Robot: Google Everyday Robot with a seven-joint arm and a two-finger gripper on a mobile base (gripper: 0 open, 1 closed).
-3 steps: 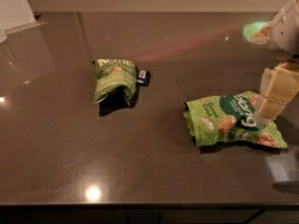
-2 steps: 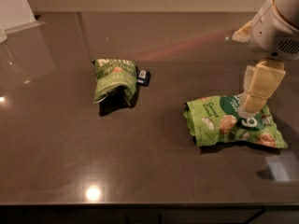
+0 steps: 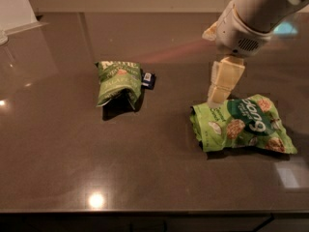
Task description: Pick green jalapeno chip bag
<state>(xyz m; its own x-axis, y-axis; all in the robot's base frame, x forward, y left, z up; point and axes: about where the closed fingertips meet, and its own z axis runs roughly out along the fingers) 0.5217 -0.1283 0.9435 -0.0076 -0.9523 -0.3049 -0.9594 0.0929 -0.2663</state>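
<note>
Olive-green wrinkly jalapeno chip bag (image 3: 118, 83) lies left of the dark glossy desk's (image 3: 154, 173) centre, a small dark-blue bar (image 3: 148, 79) just beside its right. Toward the right edge, the cream pincer (image 3: 216, 99), fully open, hangs above a brighter green bag (image 3: 241, 124).

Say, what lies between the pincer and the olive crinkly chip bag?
Camera view: from the pincer, above the bright green bag, bare dark tabletop, then a dark blue wrapped bar.

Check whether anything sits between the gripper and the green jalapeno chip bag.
Only the small dark blue bar, lying against the green jalapeno chip bag on the side facing the gripper. The gripper hangs over the upper left corner of the larger bright green bag; nothing else visible lies between.
</note>
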